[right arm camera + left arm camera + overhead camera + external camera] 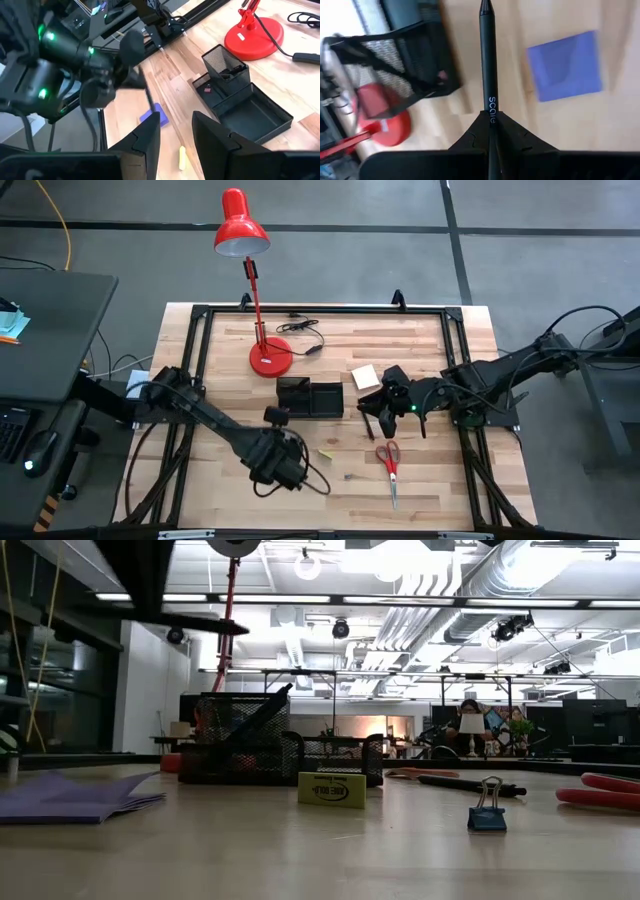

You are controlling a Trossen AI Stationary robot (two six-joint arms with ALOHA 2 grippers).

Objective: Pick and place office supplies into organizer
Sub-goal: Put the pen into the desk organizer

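High view: task partly done, most supplies outside the organizer (310, 397).
Left hand (490, 131) grips a pen (488, 60); right hand (175, 131) open, empty; scissors (389, 463), pads loose on counter (440, 480).

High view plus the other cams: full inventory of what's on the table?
red metal desk lamp: 1, red, far side, its round base beside the organizer
black mesh desk organizer: 1, black, table centre
pale yellow square note pad: 1, pale yellow, right of the organizer
purple square note pad: 1, purple, flat on the table by the left arm
red-handled scissors: 1, red and steel, front right of centre
small yellow eraser: 1, yellow, in front of the organizer
blue binder clip: 1, blue, front
thin black pen: 2, black, one held off the table, one on the table by the right gripper
left gripper: fingers shut on a pen, front centre
right gripper: fingers open, empty, right of the organizer
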